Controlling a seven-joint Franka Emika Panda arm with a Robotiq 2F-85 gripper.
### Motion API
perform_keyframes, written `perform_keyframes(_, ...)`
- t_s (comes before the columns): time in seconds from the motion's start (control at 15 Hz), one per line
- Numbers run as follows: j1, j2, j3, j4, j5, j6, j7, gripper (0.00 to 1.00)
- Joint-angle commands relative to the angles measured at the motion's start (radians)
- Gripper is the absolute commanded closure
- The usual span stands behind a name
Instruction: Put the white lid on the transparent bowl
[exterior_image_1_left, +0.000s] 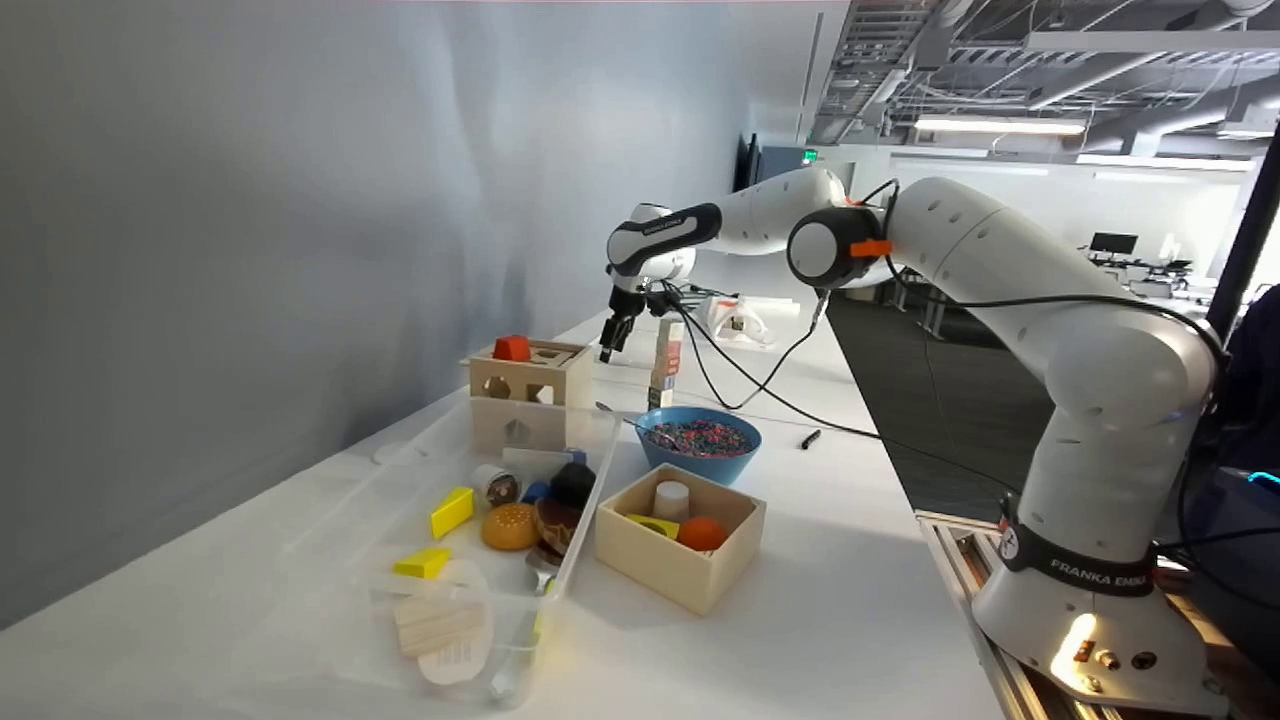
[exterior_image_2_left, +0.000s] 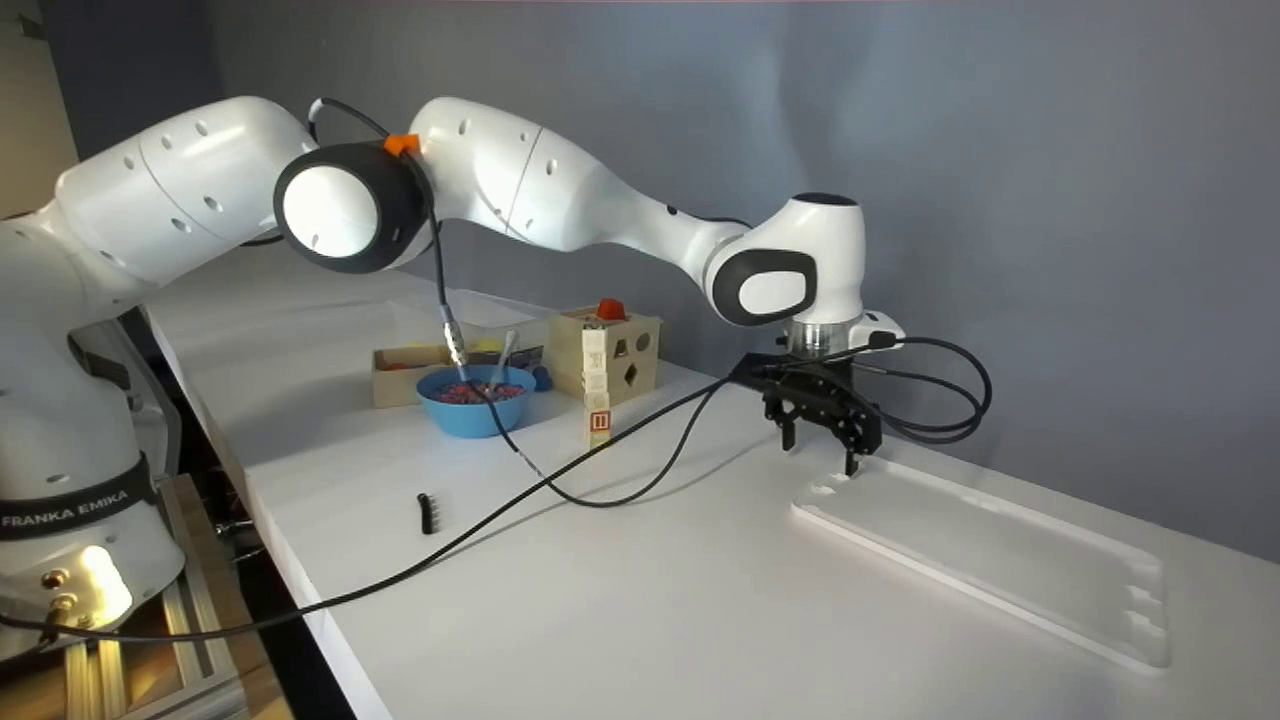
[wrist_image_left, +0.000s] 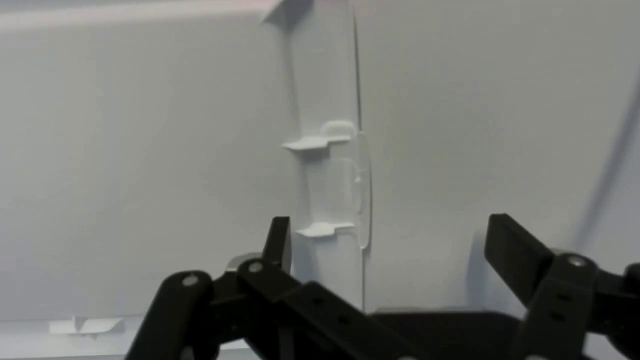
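Wrist view: gripper (wrist_image_left: 392, 232) wide, empty, astride an edge of the white lid (wrist_image_left: 170, 170); lifting, covering — apparently both ahead.

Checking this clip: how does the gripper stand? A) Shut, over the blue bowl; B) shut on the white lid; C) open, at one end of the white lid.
C: in the wrist view, the gripper has its jaws wide apart, straddling one end of the white lid.
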Motion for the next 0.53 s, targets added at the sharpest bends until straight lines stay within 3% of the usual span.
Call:
perform_keyframes(0.0, -0.007, 0.006, 0.013, -0.031, 0.023, 0.061, 0.017, 0.0)
perform_keyframes(0.2, 0.001, 0.0, 0.0, -0.048, 0.005, 0.068, 0.03, 0.23)
perform_keyframes(0.27, -0.003, -0.007, 0.007, -0.052, 0.012, 0.076, 0.022, 0.38)
perform_keyframes(0.33, -0.004, -0.007, 0.01, -0.052, 0.015, 0.082, 0.019, 0.47)
perform_keyframes(0.47, 0.0, -0.013, 0.004, -0.059, 0.009, 0.087, 0.025, 0.62)
